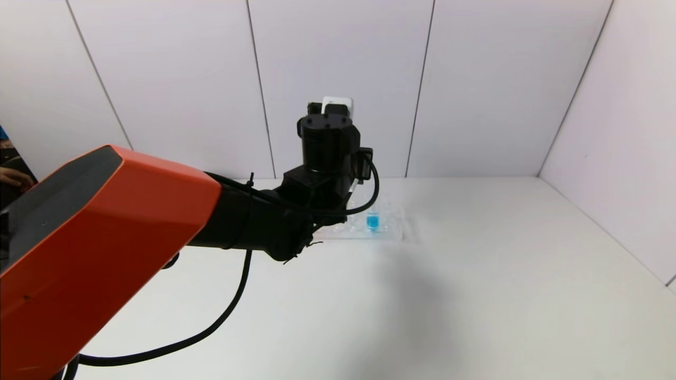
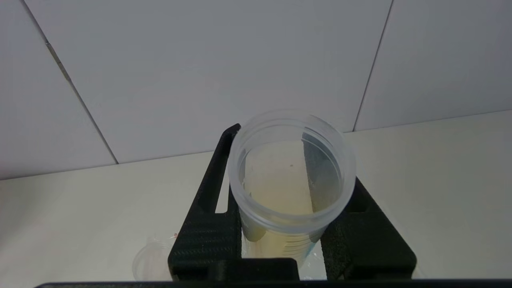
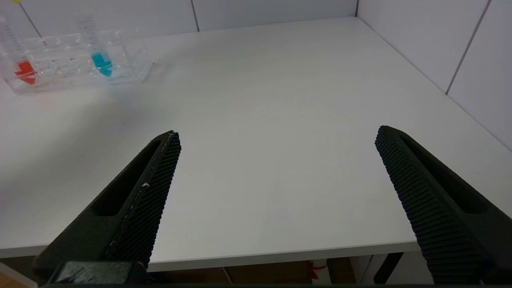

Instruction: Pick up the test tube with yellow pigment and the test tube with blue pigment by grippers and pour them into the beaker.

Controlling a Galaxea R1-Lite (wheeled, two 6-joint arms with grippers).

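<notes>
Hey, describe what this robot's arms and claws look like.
The left arm has a big orange shell, then black joints with a looping black cable and a white block at its end. The right claw has two long black fingers with finely ridged inner pads.

Blue liquid in test tube with blue pigment (image 3: 101, 64), red in neighbour tube (image 3: 25, 72); clear rack (image 3: 132, 68); white table (image 3: 280, 120); orange/black arm (image 1: 105, 221).

yellow tube (image 2: 292, 180): you see it clear, held tilted, open mouth facing the wrist camera, pale yellow liquid inside | blue tube (image 3: 100, 52): you find it standing upright in the clear rack at the table's far side, bright blue liquid at its bottom | beaker: you cannot make it out
</notes>
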